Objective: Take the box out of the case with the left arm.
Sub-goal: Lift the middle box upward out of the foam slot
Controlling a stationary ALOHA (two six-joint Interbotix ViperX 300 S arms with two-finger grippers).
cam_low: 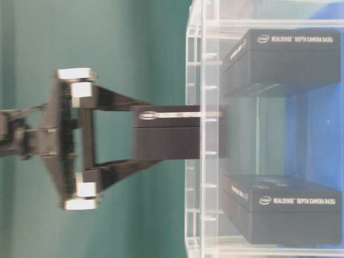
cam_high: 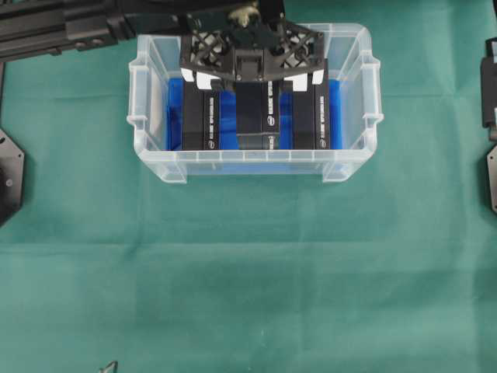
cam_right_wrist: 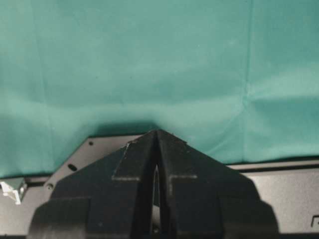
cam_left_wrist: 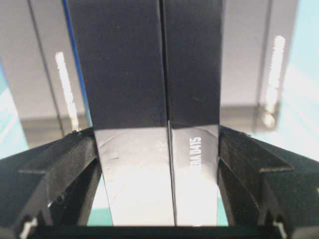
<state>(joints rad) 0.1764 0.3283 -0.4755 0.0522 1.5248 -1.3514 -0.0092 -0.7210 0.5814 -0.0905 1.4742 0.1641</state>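
Note:
The case (cam_high: 252, 162) is a clear tub with a blue lining, standing on the green cloth at the back. My left gripper (cam_high: 252, 89) is above its rim and is shut on the middle box (cam_high: 252, 124), a black carton with white lettering. In the table-level view, which is turned sideways, the box (cam_low: 172, 142) sticks partly out past the case's rim (cam_low: 194, 54), with the left gripper (cam_low: 156, 133) clamped on both its sides. The left wrist view shows the box (cam_left_wrist: 149, 74) filling the space between the black fingers (cam_left_wrist: 65, 154). My right gripper (cam_right_wrist: 157, 137) is shut on nothing.
Two more black boxes (cam_high: 192, 116) (cam_high: 314, 116) stand in the case on either side of the held one, close to it. Part of the right arm (cam_high: 489, 85) sits at the right edge. Black base plates (cam_high: 9, 175) lie at both sides.

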